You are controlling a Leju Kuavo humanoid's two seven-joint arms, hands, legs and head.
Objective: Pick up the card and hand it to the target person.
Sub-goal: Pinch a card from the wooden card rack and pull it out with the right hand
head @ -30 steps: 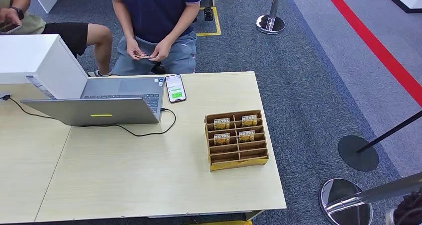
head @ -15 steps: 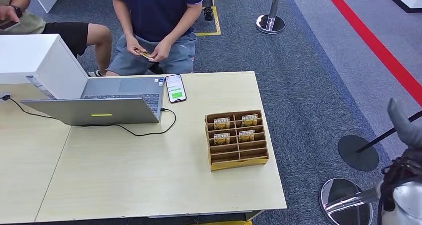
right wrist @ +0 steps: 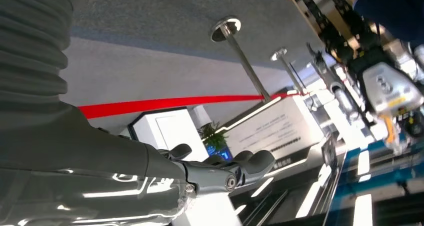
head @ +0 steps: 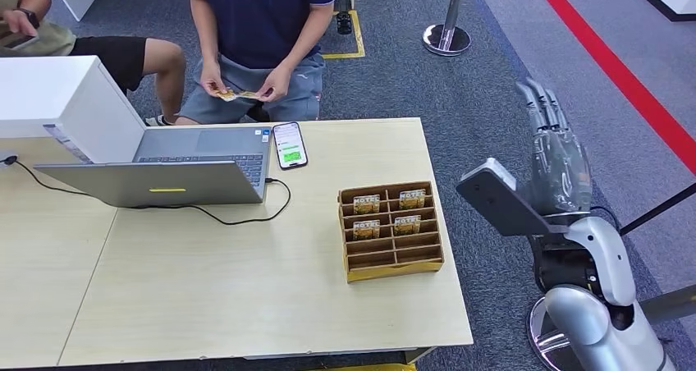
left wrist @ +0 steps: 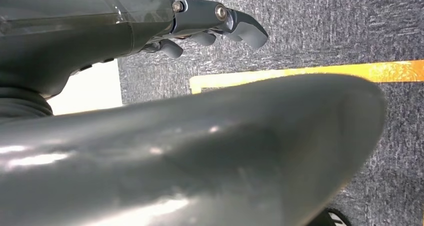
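Observation:
A wooden card rack stands on the table's right part, with several yellow cards in its upper slots. My right hand is raised off the table's right edge, level with the rack, its fingers straight up and its wrist camera out toward the rack; it holds nothing. The right wrist view shows that hand with fingers extended and empty. My left hand hangs over grey carpet, fingers loosely out, nothing in it. A seated person in a navy shirt behind the table holds a card in both hands.
An open laptop with a black cable, a phone and a white box occupy the table's left half. Another seated person is at far left. Stanchion bases and a red floor line lie to the right.
My right arm has risen from the bottom right corner to stand beside the table with its fingers spread upward. The seated person has shifted the card in their hands.

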